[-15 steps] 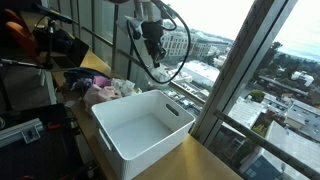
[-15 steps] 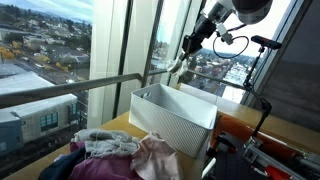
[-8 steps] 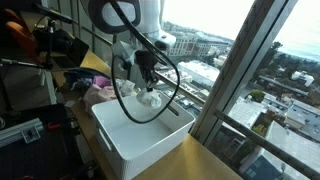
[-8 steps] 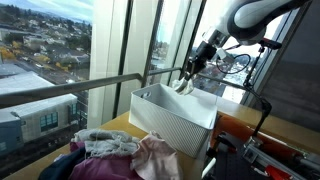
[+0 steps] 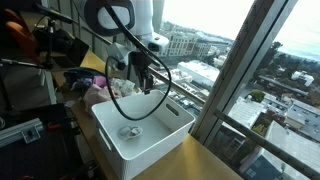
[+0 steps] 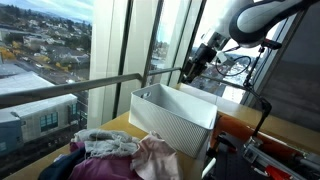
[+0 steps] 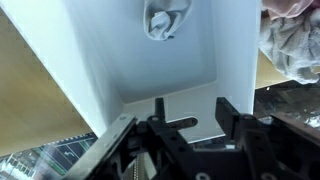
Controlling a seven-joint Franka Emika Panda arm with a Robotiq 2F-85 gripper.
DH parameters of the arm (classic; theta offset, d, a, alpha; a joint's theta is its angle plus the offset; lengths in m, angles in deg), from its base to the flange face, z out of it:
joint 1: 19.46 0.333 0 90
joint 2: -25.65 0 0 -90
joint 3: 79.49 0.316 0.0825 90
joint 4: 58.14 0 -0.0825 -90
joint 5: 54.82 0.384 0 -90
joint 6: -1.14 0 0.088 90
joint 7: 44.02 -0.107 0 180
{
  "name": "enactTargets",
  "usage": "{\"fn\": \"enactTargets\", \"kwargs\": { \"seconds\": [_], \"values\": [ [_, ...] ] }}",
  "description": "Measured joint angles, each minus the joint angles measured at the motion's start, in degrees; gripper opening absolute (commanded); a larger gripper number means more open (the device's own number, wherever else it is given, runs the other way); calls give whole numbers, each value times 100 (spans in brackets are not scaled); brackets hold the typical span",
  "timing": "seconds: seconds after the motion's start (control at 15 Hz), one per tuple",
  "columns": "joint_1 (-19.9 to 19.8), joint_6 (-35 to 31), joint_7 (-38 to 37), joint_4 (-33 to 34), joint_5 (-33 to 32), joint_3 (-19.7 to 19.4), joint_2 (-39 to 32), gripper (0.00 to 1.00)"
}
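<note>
Here, the gripper (image 5: 147,86) is hanging just above the white plastic bin (image 5: 140,155), over its open middle rather than its rim. That position seems chosen so that anything leaving the fingers lands inside the bin walls. In the wrist view the gripper (image 7: 193,115) is showing its jaws standing apart, with only the bin's floor and a handle slot visible between them, so they are gripping nothing.

A small balled-up pale cloth (image 7: 163,20), possibly a sock, is lying loose on the floor of the bin, toward one end wall. It is also showing as a small lump (image 5: 131,131) below and to one side of the gripper and well clear of the fingers.

A heap of mixed clothes (image 6: 120,150) is sitting outside the bin, just beside one long wall, where the arm can probably reach it. The bin itself is resting on a wooden tabletop (image 5: 190,160), its short side running along the window.
</note>
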Motion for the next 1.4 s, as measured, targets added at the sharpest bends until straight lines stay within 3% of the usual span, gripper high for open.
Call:
{"fn": "enactTargets", "kwargs": {
  "seconds": [0.13, 0.4, 0.73, 1.07, 1.4],
  "values": [
    [217, 0, -283, 62, -156, 217, 165, 99],
    [784, 10, -1182, 225, -723, 883, 290, 100],
    [1382, 17, -2075, 398, -1491, 1519, -193, 100],
    [1862, 17, -2516, 780, -2092, 1524, -1100, 100],
    [2142, 24, -2542, 1007, -2520, 985, -2024, 100]
  ]
}}
